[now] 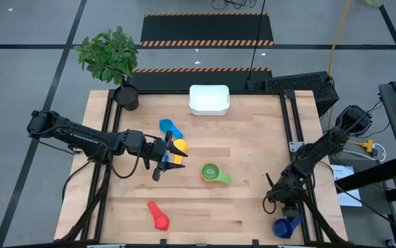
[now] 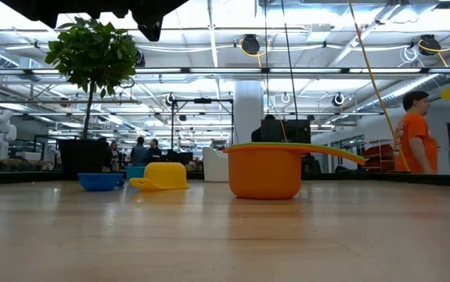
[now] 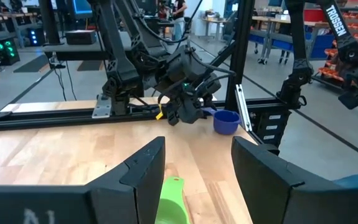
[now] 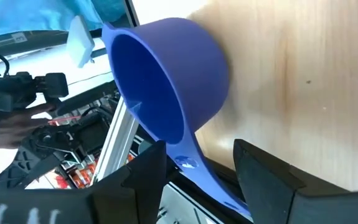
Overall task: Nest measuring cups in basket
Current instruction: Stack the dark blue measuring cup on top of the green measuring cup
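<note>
Measuring cups lie scattered, none in white basket (image 1: pixel 209 99) at upper centre; right gripper (image 1: pixel 285 210), lower right, part open around dark blue cup's (image 4: pixel 166 81) handle; left gripper (image 1: pixel 164 164) open, empty, beside yellow cup (image 1: pixel 178 147), centre-left.

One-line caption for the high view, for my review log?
Left gripper open beside the yellow cup; right gripper is part open around the dark blue cup's handle at the table's corner; white basket empty.
</note>
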Available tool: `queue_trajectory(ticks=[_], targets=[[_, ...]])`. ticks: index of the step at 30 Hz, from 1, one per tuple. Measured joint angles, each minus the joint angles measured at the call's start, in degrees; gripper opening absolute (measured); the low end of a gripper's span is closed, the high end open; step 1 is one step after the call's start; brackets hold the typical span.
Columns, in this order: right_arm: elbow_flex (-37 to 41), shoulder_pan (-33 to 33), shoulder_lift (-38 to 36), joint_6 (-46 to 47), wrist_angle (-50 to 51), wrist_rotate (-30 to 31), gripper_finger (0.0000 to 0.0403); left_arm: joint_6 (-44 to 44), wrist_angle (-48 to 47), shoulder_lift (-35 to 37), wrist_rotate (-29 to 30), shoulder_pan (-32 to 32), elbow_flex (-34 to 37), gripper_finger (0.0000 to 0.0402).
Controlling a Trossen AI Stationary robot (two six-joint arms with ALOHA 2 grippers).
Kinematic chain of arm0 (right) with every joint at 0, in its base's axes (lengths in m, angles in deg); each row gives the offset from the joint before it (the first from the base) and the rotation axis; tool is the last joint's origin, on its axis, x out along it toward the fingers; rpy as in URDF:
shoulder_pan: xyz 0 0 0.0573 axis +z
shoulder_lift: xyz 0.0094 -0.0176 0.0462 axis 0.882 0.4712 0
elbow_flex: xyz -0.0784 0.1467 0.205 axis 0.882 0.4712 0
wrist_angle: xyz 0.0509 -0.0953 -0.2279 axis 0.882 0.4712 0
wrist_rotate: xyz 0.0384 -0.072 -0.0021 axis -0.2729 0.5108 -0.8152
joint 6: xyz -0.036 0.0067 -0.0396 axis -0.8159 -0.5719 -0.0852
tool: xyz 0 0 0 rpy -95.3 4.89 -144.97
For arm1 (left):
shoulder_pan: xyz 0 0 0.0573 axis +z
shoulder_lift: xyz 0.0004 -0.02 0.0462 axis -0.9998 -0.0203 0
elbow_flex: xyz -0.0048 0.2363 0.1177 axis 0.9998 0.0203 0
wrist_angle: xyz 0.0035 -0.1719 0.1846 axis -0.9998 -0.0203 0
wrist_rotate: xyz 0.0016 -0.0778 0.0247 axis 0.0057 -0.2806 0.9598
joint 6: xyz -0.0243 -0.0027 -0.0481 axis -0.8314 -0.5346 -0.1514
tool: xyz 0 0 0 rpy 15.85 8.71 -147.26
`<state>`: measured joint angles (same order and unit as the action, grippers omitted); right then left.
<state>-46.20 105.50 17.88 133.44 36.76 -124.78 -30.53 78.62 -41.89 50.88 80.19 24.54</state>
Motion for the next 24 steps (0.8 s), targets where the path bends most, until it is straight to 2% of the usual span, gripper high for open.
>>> queue_trajectory(ticks=[6,16,24], targets=[[0.0,0.31,0.02,0.95,-0.02,-0.25,0.0175,0.33,-0.09,0.0,-0.07,0.0,0.0,0.0186],[0.0,2.27,0.02,3.12,-2.99,-0.02,0.0131,0.72,-0.57,0.0,-0.09,0.0,0.0,0.0186],[0.0,2.32,0.07,4.24,-6.06,2.96,0.0118,0.7,-0.55,0.0,-0.09,0.0,0.0,0.0186]])
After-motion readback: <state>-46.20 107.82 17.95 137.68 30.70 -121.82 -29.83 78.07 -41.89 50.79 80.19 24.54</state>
